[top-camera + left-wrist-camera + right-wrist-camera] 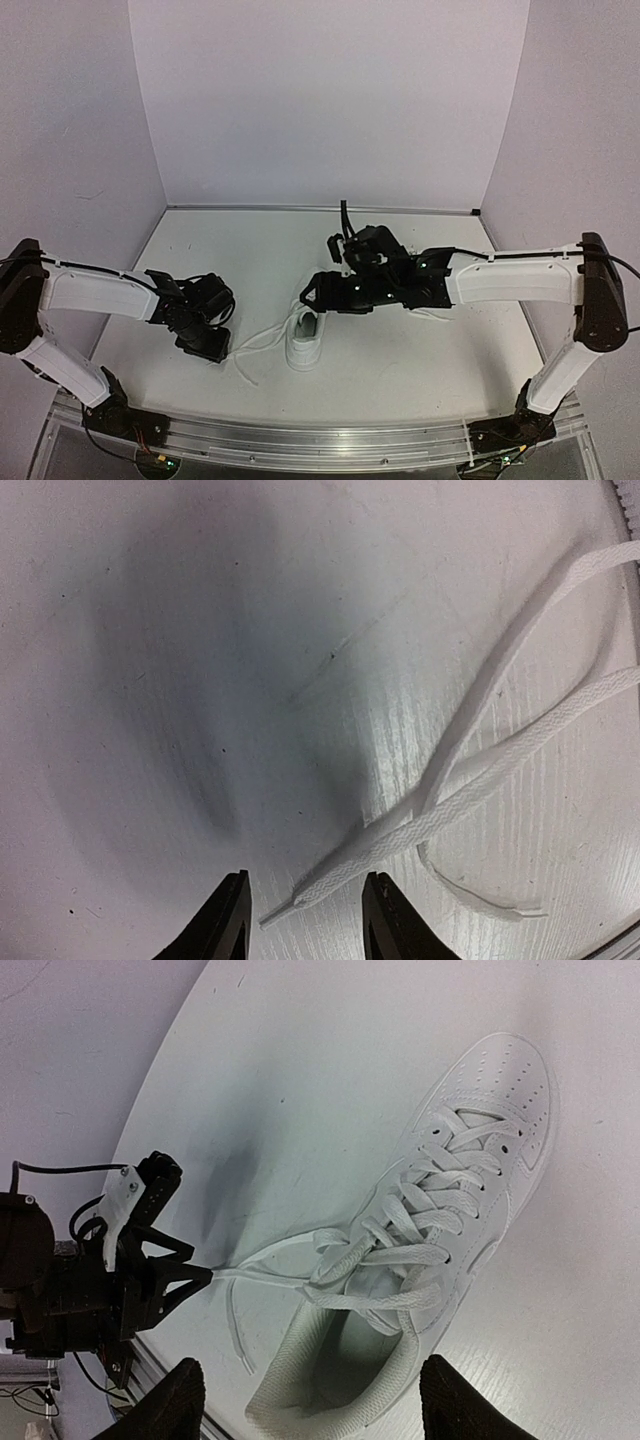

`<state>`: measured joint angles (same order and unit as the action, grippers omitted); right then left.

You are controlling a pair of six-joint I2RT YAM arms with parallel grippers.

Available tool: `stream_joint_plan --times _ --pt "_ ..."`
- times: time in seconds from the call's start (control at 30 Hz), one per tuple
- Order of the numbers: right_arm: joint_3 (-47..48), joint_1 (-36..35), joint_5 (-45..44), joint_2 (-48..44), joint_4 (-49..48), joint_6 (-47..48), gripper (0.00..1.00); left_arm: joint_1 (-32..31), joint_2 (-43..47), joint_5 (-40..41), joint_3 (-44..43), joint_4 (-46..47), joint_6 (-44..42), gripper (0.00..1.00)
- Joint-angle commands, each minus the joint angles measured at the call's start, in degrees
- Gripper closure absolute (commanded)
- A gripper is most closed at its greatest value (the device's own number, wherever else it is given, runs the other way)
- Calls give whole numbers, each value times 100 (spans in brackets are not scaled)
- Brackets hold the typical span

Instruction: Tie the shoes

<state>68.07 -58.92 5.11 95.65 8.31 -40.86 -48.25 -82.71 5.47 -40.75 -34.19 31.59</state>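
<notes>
Both hands are released: left hand (306, 876) around a flat lace (480, 755) beside the white sneaker (450, 1190), easily missed; right hand (312, 1362) above.

Premises: a robotics laboratory test cell. Evidence follows.

The work surface is a plain white tabletop (250, 240). It is enclosed on three sides by matt white panels: a back wall (330, 100), a left side wall (70, 120) and a right side wall (580, 120). Together they form a booth.

A bare aluminium extrusion rail (320, 440) runs along the near edge. A white-and-black left robot arm (100, 292) and a matching right robot arm (510, 280) are fixed there by black bases.

A thin black cable (520, 253) runs exposed along the right arm.

A small green indicator light (165, 463) glows on exposed electronics below the rail, beside loose wiring (140, 445).
</notes>
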Motion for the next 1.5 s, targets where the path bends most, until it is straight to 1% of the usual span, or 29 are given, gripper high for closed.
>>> stream_joint_plan --times 0.0,0.17,0.33,0.43,0.47,0.5,0.57,0.67,0.7,0.73,0.83,0.93,1.0,1.07,1.2,1.3,1.47 --pt "-64 -31 -23 -352 -23 153 29 24 -13 -191 -9 76 57 62" --pt "-58 -20 -21 -380 -23 227 28 17 -44 -498 99 196 11 62" --pt "-98 41 -44 -517 -14 255 24 -2 -290 -510 65 227 -21 56" --pt "-141 93 -79 -635 -4 264 23 -70 -590 -379 -22 197 -23 58" --pt "-156 109 -84 -673 -5 265 23 -104 -691 -358 -47 201 -26 61" --pt "-177 122 -93 -712 1 264 23 -132 -796 -359 -59 218 -31 66" --pt "-213 158 -97 -773 14 265 23 -147 -912 -391 -40 265 -31 78" --pt "-266 180 -126 -887 23 295 20 -141 -835 -357 -42 217 1 98" --pt "-292 185 -148 -921 27 309 18 -137 -678 -299 -56 162 29 100" --pt "-313 191 -165 -970 30 341 16 -140 -531 -184 -114 52 43 100" --pt "-371 196 -211 -1109 30 446 14 -137 161 220 -481 -371 48 100" --pt "-397 222 -220 -1320 52 551 13 -132 671 332 -1192 -556 -144 100" --pt "-441 252 -236 -1527 75 621 12 -132 787 200 -1741 -504 -420 100" --pt "-517 313 -232 -1795 90 673 12 -152 691 -12 -2294 -526 -727 100" --pt "-674 380 -264 -2317 115 930 12 -272 434 -813 -3054 -160 -1351 100" --pt "-788 388 -112 -2623 109 1261 17 -370 234 -1406 -3577 -35 -1660 100" --pt "-661 384 852 -2560 78 2099 31 -619 -35 -2039 -4325 -98 -2041 100"
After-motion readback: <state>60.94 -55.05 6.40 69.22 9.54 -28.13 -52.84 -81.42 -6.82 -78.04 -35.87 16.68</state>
